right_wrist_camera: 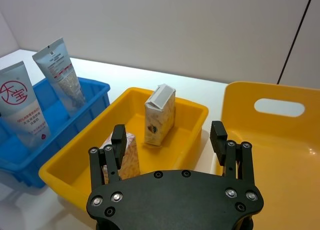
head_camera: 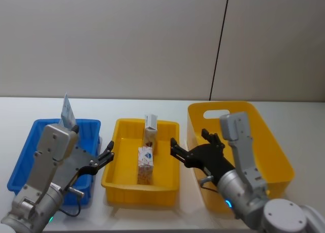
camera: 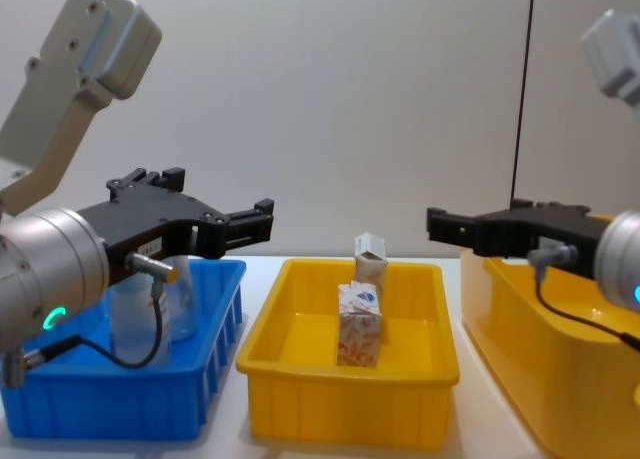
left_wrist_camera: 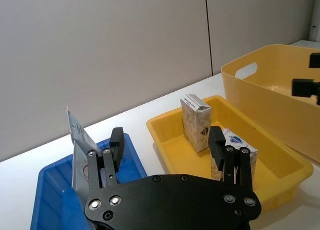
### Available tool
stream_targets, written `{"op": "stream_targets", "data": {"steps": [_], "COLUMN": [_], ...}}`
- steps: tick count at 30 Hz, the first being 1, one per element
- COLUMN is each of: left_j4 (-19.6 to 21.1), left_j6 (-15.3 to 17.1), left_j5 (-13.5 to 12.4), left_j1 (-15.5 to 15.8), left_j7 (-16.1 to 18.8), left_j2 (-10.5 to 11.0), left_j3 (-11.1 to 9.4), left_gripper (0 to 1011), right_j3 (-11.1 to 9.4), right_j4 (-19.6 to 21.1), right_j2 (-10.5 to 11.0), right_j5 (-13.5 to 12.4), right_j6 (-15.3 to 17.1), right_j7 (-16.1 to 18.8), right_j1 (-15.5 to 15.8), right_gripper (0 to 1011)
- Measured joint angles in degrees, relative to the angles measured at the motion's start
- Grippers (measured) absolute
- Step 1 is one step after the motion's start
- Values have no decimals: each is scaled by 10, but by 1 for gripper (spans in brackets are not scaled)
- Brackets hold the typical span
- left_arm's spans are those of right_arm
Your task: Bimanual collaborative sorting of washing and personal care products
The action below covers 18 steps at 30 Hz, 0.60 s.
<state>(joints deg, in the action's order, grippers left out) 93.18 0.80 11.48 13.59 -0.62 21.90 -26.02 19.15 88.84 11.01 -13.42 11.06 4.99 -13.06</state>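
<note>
Cartons (head_camera: 145, 164) were stood upright, two together, in the small yellow tray (head_camera: 142, 195), and two tubes (right_wrist_camera: 22, 102) were leaned in the blue bin (head_camera: 25, 157). On either side of that tray, the left gripper (left_wrist_camera: 166, 134) and the right gripper (right_wrist_camera: 168, 132) were held spread wide and empty.

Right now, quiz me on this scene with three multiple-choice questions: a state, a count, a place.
1. How do the jaws of the left gripper and right gripper stand? A both open, empty. B both shut. C left shut, right open.
2. How many cartons stand in the small yellow tray? A one. B two. C three.
3. Where are the squeeze tubes? A in the blue bin. B in the small yellow tray. C in the right gripper.
Answers: 1 A, both wrist views show spread jaws gripping nothing; 2 B, two upright cartons show there; 3 A, both tubes lean inside the blue bin.
</note>
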Motion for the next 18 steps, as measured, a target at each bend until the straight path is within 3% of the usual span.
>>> {"op": "stream_targets", "data": {"steps": [18], "left_j4": [0], "left_j6": [0], "left_j5": [0], "left_j1": [0], "left_j7": [0], "left_j2": [0], "left_j3": [0], "left_gripper": [1001], "right_j3": [12], "right_j4": [-44], "right_j2": [-79], "right_j5": [6], "right_j6": [80], "right_j7": [-53], "right_j1": [-33], "right_gripper": [1004]}}
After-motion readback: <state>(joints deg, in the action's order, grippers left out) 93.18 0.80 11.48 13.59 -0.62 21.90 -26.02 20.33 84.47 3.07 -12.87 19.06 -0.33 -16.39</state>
